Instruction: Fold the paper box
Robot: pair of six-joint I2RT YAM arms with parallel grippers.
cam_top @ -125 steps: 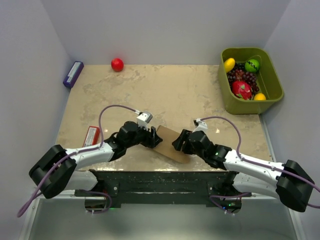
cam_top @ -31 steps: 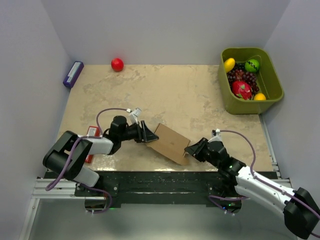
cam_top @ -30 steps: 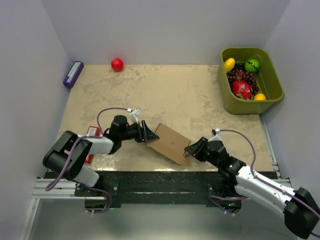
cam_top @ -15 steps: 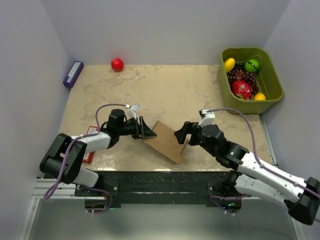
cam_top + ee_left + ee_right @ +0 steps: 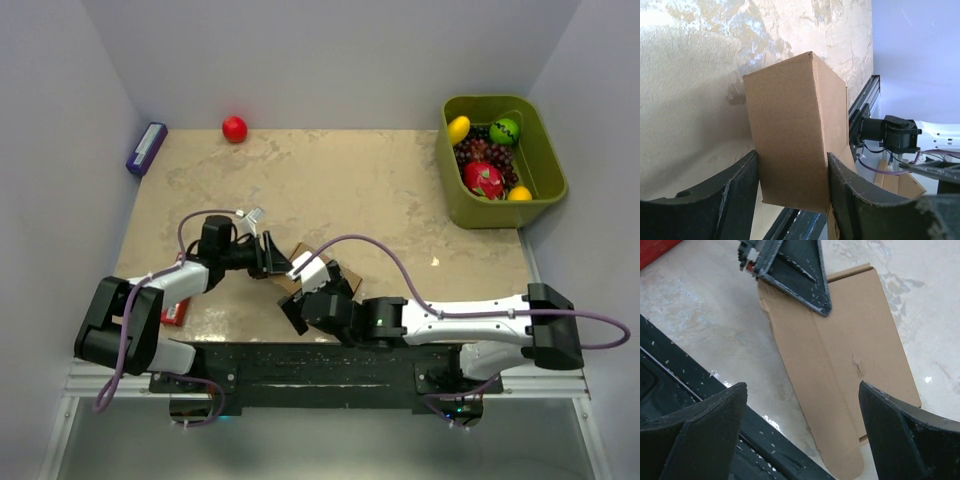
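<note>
Nearside of the paper box (image 5: 850, 355) ran the black base rail (image 5: 670, 375). Above the box hung the right gripper (image 5: 802, 387), fingers spread wide, touching nothing. Only the left wrist view showed the left gripper (image 5: 792, 157) clamped on its matte, creased cardboard. Beyond the box, marbled tabletop (image 5: 330, 180) reached a red ball (image 5: 234, 128).

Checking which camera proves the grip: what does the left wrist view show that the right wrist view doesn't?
Left wrist only: both sides of the left hand pressed against the paper box, and the right arm beyond it. Right wrist only: the right hand wide open over the box, and a red box corner. Both: the paper box, the marbled table, the black rail.
</note>
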